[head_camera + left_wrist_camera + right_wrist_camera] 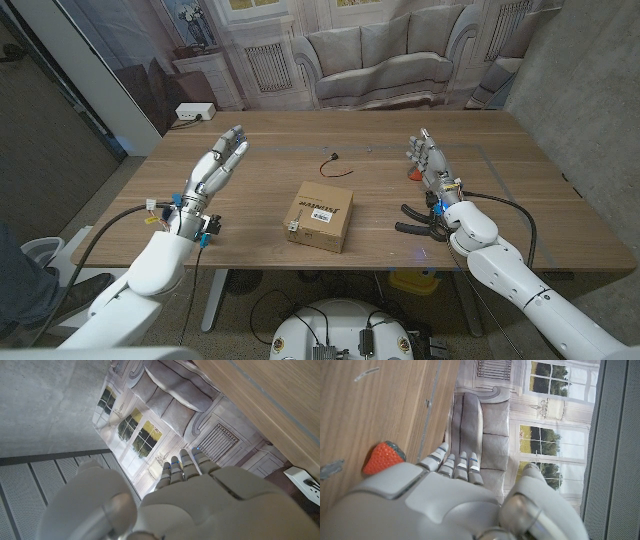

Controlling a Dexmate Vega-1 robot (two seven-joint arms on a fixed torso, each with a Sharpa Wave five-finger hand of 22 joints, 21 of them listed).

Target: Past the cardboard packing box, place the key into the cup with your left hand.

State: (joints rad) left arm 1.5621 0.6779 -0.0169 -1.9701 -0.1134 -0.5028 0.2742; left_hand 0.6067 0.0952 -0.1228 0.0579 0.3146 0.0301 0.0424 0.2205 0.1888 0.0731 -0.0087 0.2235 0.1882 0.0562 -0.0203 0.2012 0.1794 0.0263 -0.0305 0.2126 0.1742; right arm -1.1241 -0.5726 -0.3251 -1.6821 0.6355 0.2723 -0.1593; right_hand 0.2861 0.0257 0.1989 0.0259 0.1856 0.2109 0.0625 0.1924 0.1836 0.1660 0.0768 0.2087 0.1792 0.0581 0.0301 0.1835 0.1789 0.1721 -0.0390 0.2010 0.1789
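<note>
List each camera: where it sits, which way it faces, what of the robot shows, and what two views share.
Head view: on the robot's head, looking down at the wooden table with the cardboard box; both arms, left hand and right hand.
Left wrist view: behind the left hand, facing the sofa backdrop.
Right wrist view: behind the right hand, past a strawberry.
Shared: both wrist views show the backdrop and the table.

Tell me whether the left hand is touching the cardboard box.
Apart. The head view shows the left hand raised near the table's left side, with bare wood plainly between it and the cardboard box.
</note>
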